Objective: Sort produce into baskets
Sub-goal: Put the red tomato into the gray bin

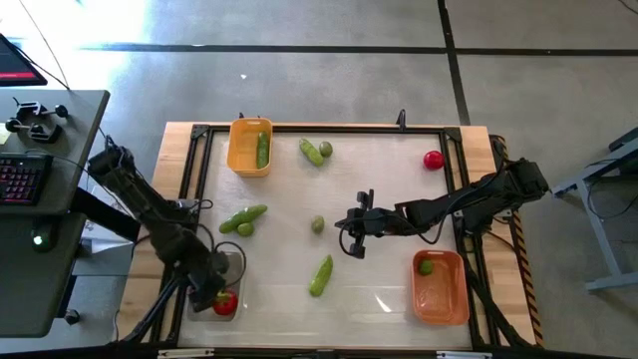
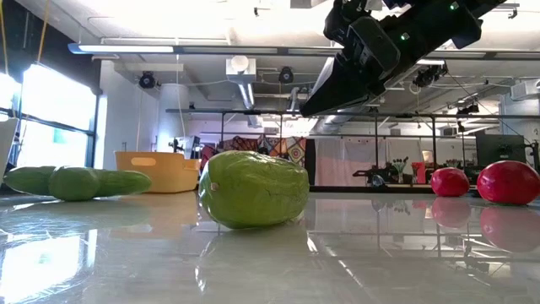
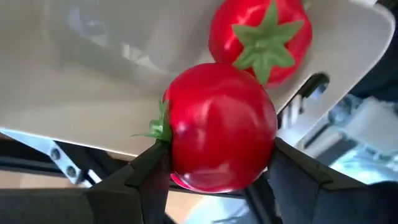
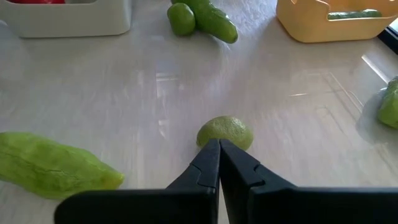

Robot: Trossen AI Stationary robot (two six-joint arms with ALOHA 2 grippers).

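The table carries three baskets. The darker orange basket sits at the near right with one lime inside. The yellow-orange basket stands at the far left and holds a cucumber. The clear basket is at the near left corner, mostly covered by the left arm.

The left gripper hangs over that clear basket, its fingers pinching a red tomato; a second tomato lies just beyond it, apparently inside the basket.

The right gripper hovers mid-table with its fingertips pressed together, just beside a loose lime.

Elsewhere lie a pale green cucumber near the front, a cucumber and lime pair at the left, and a lone tomato at the far right.
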